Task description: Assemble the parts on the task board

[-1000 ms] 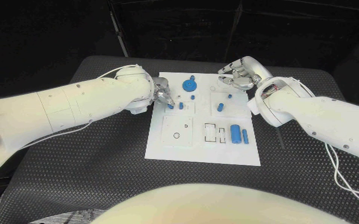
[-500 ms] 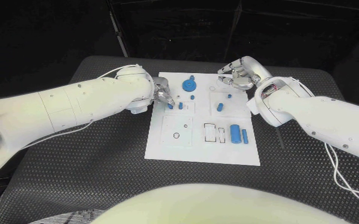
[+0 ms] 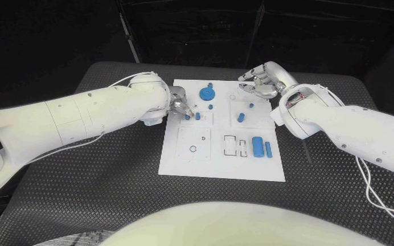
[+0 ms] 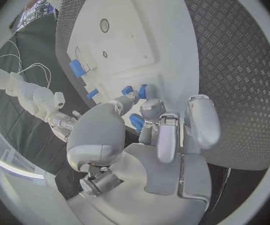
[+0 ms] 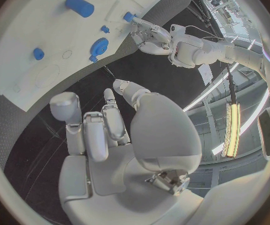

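Black ribbed matting covers the desk (image 3: 98, 189), and the white task board (image 3: 221, 169) lies in its middle, well inside every desk edge, with bare mat on all sides of the board. That leaves both arms room to swing wide of the board without sweeping anything.

Judging by how the parts lie, the assembly looks partly done at most. A blue round gear-like part (image 3: 208, 93) sits at the board's far end, a short blue peg (image 3: 241, 117) stands right of the board's centre, and a blue cylinder (image 3: 258, 146) with a slimmer blue bar (image 3: 269, 149) just beside it lies near the board's right edge. Outlined slots just left of that cylinder and a small ring outline toward the board's near left look unfilled, so several placements seem left.

The left hand (image 3: 180, 107) is over the board's left edge, fingers drawn together at two small blue pieces (image 4: 135, 91) there; whether it pinches one or only touches it, I cannot tell from either view. The right hand (image 3: 263, 84) hovers off the board's far right corner, fingers loosely curled, with nothing visible in them.

Room is tightest at the board's left edge, where fingers and pieces crowd together.
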{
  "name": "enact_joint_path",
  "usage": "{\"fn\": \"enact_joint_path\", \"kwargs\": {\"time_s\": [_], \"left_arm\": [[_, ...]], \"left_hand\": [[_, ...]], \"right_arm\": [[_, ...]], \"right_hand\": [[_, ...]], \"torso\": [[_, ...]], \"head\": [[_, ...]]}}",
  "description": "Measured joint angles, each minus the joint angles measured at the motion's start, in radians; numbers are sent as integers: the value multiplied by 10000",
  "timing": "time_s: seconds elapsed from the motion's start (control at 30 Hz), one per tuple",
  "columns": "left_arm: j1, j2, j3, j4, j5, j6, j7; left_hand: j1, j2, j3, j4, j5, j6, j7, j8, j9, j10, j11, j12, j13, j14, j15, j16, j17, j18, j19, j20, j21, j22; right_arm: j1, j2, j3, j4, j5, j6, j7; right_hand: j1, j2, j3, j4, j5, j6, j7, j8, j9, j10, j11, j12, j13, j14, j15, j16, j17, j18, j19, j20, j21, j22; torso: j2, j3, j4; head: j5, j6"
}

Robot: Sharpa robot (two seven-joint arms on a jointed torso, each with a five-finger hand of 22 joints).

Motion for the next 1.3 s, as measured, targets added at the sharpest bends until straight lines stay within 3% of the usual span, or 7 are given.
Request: {"fn": "enact_joint_path", "kwargs": {"time_s": [0.37,0.53,0.67,1.07,1.3], "left_arm": [[11,107,-4,-212,12,108,4],[9,110,-9,-294,23,119,15],[7,31,-8,-295,27,112,22],[-28,-251,27,-76,27,-97,13],[-41,-344,122,49,276,-572,41]], "left_hand": [[-230,-19,-417,192,6,59,18,-12,-82,-1,-3,0,13,0,0,0,0,0,0,0,36,0],[-639,-65,-972,528,-35,141,3,-11,-128,23,21,49,25,0,1,0,0,0,0,0,36,0],[-948,-265,-1694,893,-35,146,1,-1,-159,34,34,49,24,0,1,0,0,0,0,0,36,0],[-988,-223,-2663,1364,-35,155,-13,-81,-347,34,35,49,-78,0,1,0,0,0,0,0,97,0],[-934,-168,-3188,1672,-34,73,67,-81,-369,-298,77,-200,-480,0,2,0,0,0,0,0,-152,0]], "right_arm": [[0,-1,0,20,1,-1,-2],[0,-1,0,24,1,-2,-2],[0,-11,0,28,1,-2,-2],[0,-12,0,24,1,-1,2],[0,-1,0,4,7,-1,9]], "right_hand": [[0,0,0,0,0,0,0,0,0,0,0,0,0,0,0,0,0,1,0,0,0,0],[0,0,0,0,0,0,0,66,0,0,0,0,-1,0,0,0,0,1,0,0,0,-13],[0,0,0,0,0,0,0,66,0,0,0,0,-1,0,0,0,0,0,0,0,0,-13],[0,0,0,0,0,0,0,66,0,0,0,0,-1,0,0,0,-1,0,0,0,0,-12],[0,0,0,0,0,0,0,66,0,0,0,0,-1,0,0,0,7,1,0,0,0,-12]], "torso": [[-1,-6,0],[-2,-10,1],[-2,-12,10],[3,-17,14],[3,-12,13]], "head": [[-31,0],[-55,0],[-76,0],[-92,0],[-101,0]]}}
